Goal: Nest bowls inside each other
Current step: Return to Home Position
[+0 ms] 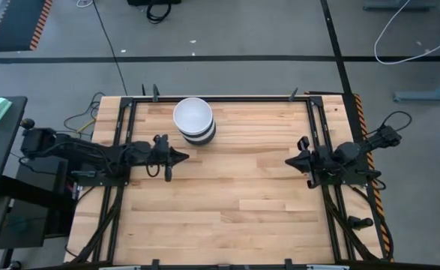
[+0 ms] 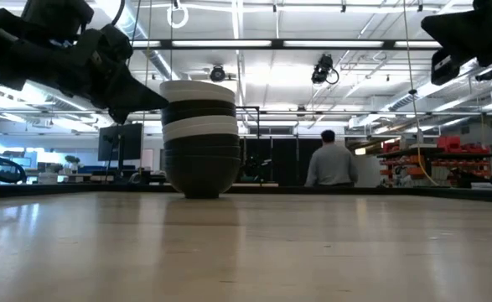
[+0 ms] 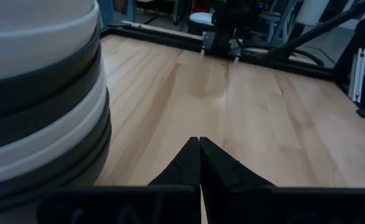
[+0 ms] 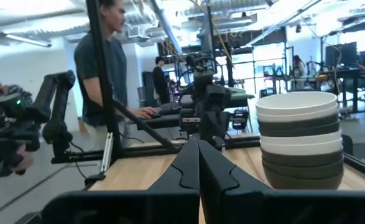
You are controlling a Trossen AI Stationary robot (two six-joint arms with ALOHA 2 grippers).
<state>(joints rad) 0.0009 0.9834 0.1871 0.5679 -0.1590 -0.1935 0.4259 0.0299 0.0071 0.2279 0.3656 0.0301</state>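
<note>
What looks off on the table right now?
Nothing stands out. The bowl stack stands upright and even near the table's far edge, nothing spilled or tipped; left claw and right claw are shut and empty.

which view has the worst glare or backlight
Low view worst: ceiling strip lights glare behind the bowl stack, leaving it backlit, with sheen on the table. Right wrist view: bright ceiling lights behind the stack too. High view: even light, no glare.
</note>
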